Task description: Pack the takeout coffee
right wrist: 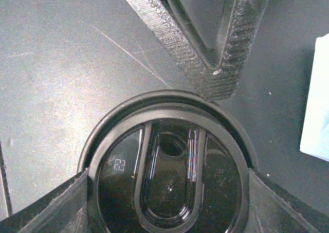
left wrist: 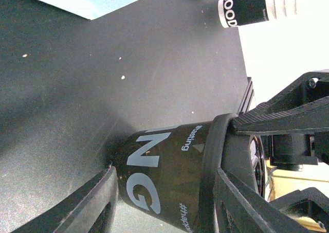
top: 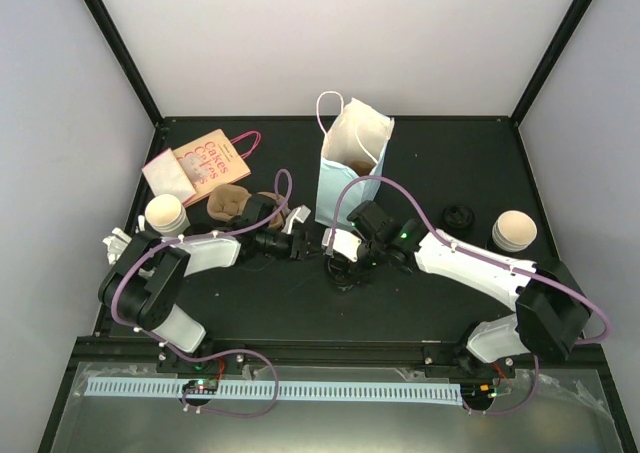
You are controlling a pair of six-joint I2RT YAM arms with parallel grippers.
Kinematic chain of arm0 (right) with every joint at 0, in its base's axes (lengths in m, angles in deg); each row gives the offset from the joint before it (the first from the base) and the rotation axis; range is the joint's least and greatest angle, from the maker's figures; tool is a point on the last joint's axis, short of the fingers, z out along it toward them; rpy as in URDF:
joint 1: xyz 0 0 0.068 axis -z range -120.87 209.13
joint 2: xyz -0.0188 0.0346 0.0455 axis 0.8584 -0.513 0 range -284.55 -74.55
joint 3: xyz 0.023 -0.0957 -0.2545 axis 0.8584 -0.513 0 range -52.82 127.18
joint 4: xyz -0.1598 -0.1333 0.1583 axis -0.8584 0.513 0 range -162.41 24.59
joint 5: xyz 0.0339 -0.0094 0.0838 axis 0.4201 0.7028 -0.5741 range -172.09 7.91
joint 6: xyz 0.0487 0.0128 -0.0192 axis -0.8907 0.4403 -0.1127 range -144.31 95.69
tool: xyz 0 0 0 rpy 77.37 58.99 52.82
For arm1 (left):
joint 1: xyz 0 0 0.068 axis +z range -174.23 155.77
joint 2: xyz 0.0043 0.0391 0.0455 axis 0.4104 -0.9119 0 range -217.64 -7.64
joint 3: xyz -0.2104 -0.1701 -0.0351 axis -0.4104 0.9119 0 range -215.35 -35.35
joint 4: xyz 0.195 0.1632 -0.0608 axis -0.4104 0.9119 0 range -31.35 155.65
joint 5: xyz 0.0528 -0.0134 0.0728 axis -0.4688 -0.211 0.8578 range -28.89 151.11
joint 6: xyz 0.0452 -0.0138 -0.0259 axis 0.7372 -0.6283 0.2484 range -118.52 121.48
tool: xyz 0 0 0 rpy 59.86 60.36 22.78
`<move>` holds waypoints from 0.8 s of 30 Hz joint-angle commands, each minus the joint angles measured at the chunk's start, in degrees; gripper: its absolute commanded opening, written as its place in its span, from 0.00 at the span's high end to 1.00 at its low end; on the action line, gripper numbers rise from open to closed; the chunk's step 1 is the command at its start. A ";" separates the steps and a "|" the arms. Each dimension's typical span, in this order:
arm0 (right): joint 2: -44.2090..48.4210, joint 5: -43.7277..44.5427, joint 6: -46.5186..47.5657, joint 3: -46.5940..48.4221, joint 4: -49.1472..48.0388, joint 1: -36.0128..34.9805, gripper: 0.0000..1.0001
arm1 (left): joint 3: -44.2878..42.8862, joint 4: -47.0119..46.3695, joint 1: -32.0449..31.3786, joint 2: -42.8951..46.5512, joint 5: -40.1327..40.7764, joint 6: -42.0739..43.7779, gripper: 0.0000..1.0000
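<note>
The black table (top: 250,303) carried two paper bags: a pale blue one (top: 345,188) standing upright at the back centre, and a pink printed one (top: 205,158) lying flat at the back left. One brown cup carrier (top: 228,203) sat just in front of the flat bag.

There were three cups. One pale-topped cup (top: 165,214) stood at the left edge and another (top: 514,230) at the right. The third, a black cup (left wrist: 154,176) with white lettering, stood in front of the upright bag, with the left gripper (left wrist: 164,184) open beside it.

There were two black lids. One (right wrist: 216,176) sat on the black cup, with the right gripper (right wrist: 167,192) closed around its rim from above. The other (top: 458,216) lay loose beside the right-hand cup.
</note>
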 commanded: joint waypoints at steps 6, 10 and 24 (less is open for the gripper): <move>-4.57 -0.94 -0.10 -3.59 8.74 -0.47 0.26 | -0.76 -4.16 -0.98 -0.59 -3.88 -0.60 0.47; -4.66 -1.02 -0.03 -3.48 8.74 -0.46 0.26 | -0.92 -2.60 -1.46 -1.54 -2.88 0.13 0.50; -5.22 -1.20 -0.03 -3.69 8.56 -0.45 0.26 | -2.01 7.25 -3.00 -7.01 5.42 3.58 0.67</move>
